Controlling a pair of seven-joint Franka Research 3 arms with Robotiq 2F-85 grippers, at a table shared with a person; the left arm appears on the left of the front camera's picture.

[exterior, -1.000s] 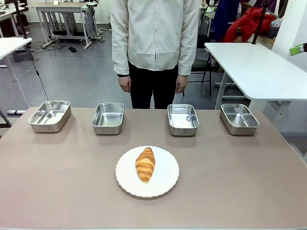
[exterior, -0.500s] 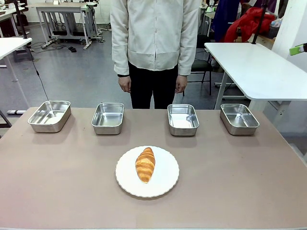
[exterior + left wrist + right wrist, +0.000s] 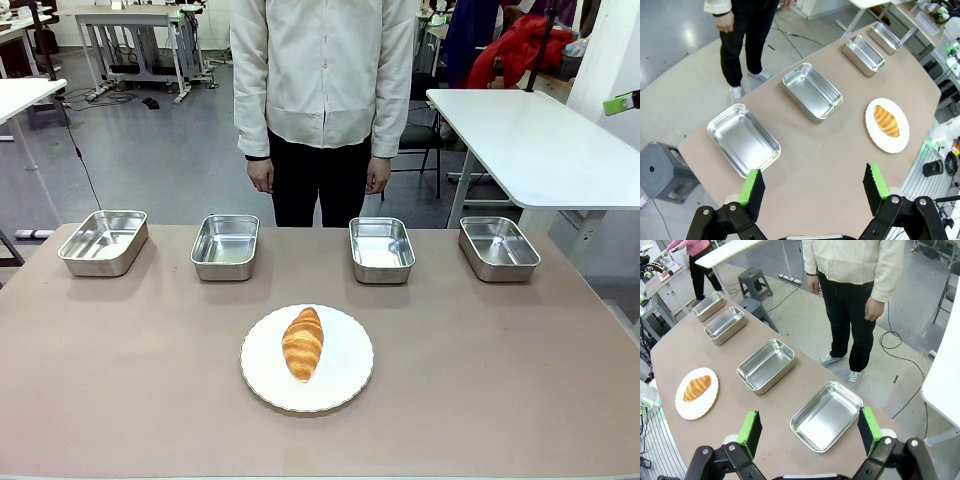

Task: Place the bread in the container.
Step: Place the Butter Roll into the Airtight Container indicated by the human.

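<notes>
The bread [image 3: 303, 343], a golden-brown croissant, lies on a round white plate [image 3: 345, 385] in the middle of the table; it also appears as the bread [image 3: 886, 120] in the left wrist view and the bread [image 3: 696, 388] in the right wrist view. Several shiny steel containers stand in a row along the far edge: container [image 3: 104, 241], container [image 3: 225, 246], container [image 3: 381, 249], container [image 3: 498, 248], all with nothing in them. My left gripper [image 3: 813, 188] is open, high above the table's left end. My right gripper [image 3: 809, 429] is open, high above the right end.
A person [image 3: 325, 90] in a cream shirt stands at the far side with both hands hanging down. A grey stool [image 3: 660, 171] sits by the table's left end. A white table [image 3: 530, 140] stands behind at the right.
</notes>
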